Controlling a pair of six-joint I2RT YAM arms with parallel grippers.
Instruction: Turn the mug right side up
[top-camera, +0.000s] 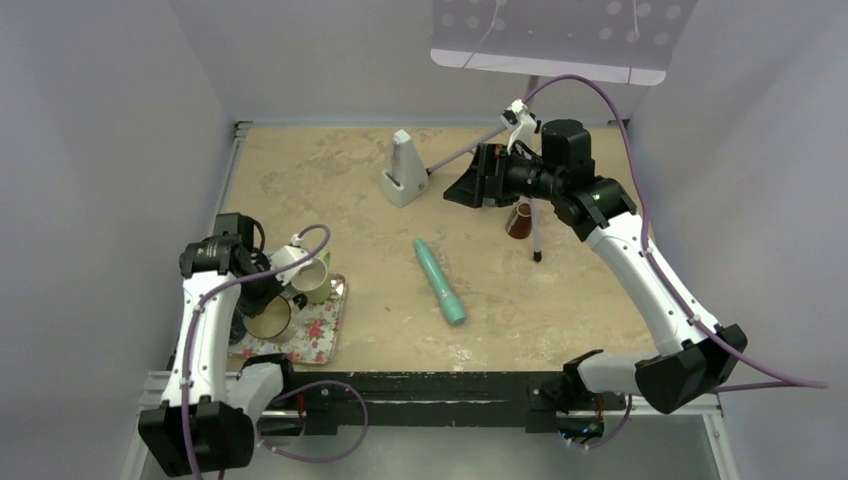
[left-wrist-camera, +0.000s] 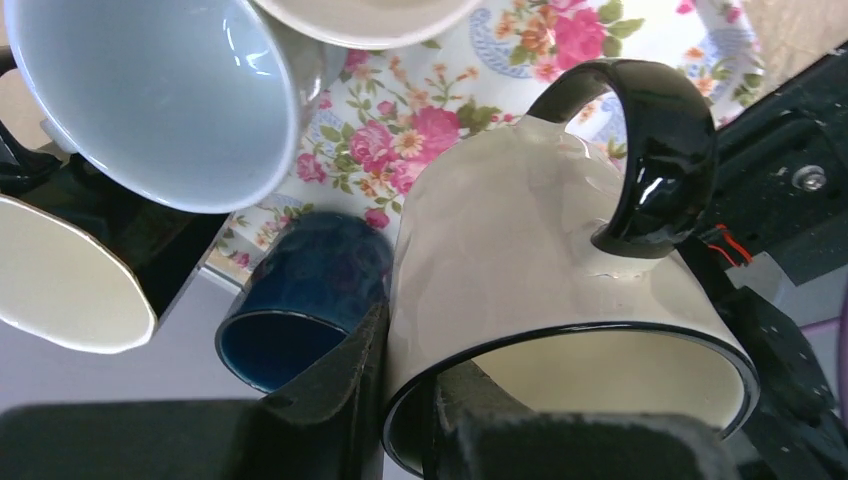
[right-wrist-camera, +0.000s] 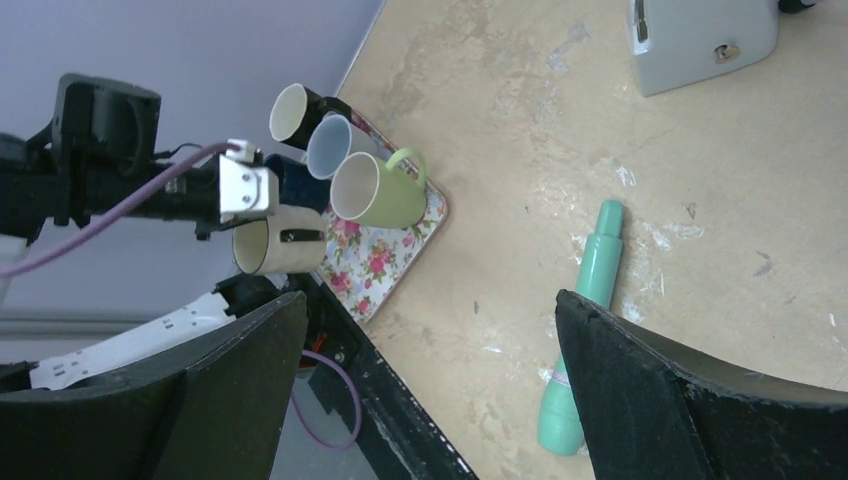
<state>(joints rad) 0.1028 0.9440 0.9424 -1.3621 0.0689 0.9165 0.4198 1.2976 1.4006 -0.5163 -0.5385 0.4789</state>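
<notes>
A cream mug (left-wrist-camera: 520, 230) with a black rim and a black handle is held in my left gripper (left-wrist-camera: 410, 380). One finger is inside the mouth and one is outside against the wall. In the top view the mug (top-camera: 268, 318) is over the near left of the floral tray (top-camera: 318, 335), its mouth turned up toward the camera. It also shows in the right wrist view (right-wrist-camera: 275, 245). My right gripper (top-camera: 470, 185) is open and empty, raised over the far right of the table, far from the mug.
On the tray stand a green mug (top-camera: 313, 281), a pale blue mug (left-wrist-camera: 150, 90), a dark blue mug (left-wrist-camera: 310, 290) and a black mug with a cream inside (left-wrist-camera: 60, 280). A teal bottle (top-camera: 440, 282) lies mid-table. A grey-white box (top-camera: 403, 172) and a brown cup (top-camera: 518, 220) are at the back.
</notes>
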